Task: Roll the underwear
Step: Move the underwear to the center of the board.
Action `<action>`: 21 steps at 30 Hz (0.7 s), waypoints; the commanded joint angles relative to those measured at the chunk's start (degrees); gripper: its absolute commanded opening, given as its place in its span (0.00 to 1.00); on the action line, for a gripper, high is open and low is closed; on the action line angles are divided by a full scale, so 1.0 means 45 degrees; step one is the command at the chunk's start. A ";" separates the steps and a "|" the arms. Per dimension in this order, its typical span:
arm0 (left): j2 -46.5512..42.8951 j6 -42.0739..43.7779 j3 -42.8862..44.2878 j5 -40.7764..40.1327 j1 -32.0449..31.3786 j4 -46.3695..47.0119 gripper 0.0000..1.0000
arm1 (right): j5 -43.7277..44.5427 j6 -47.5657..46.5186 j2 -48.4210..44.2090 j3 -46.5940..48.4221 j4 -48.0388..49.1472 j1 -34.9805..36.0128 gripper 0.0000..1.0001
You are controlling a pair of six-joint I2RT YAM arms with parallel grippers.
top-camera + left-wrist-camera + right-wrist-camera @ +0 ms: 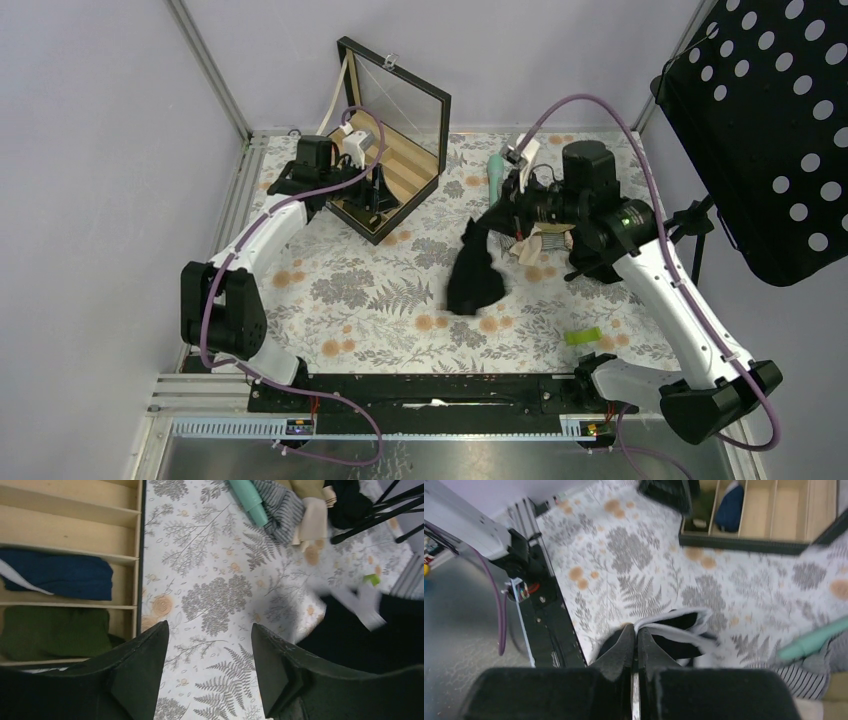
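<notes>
The underwear (473,275) is a dark, nearly black cloth with a white waistband edge. It hangs from my right gripper (472,228) over the middle of the floral table. In the right wrist view my right gripper (635,629) is shut on the white waistband, and the underwear (679,642) droops beyond the fingertips. My left gripper (384,192) hovers at the wooden box's front edge, well left of the underwear. Its jaws (210,627) stand open with only tablecloth between them. The underwear (345,642) shows as a dark blur at the right of the left wrist view.
An open wooden box (395,170) with its lid up stands at the back left; its slots (75,555) hold a navy roll (60,577) and a green roll (50,632). A clothes pile (540,245) and a teal object (497,170) lie at the back right. A small green item (582,336) lies near front right.
</notes>
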 commanded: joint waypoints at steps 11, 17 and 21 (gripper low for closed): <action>-0.1498 0.1553 0.0032 -0.1600 0.0032 -0.0581 0.67 | 0.4519 0.3352 0.0941 -0.3258 0.0885 -0.1444 0.09; -0.1613 0.2375 -0.0518 -0.1319 -0.0043 -0.1100 0.67 | 0.4400 0.3329 0.0965 -0.4270 0.0391 -0.2795 0.50; -0.2200 0.6389 -0.1262 0.0237 -0.0297 -0.2750 0.60 | 0.1422 -0.0128 0.0553 -0.3979 0.0177 -0.2549 0.47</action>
